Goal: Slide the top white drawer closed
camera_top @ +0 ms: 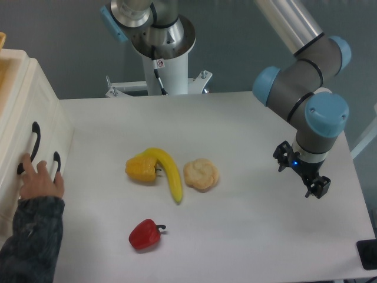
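Drawer, top white drawer (23, 112): glossy cream plastic, curved black handle; gripper (301, 174) jaws open, empty.

The top white drawer (20, 127), glossy cream with a black curved handle, sits above the lower drawer (47, 177).

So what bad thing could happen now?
A person's hand rests on the drawer fronts by the black handles; opening the top white drawer could bump it. The gripper hovers far right, so crossing over might knock the banana or bun.
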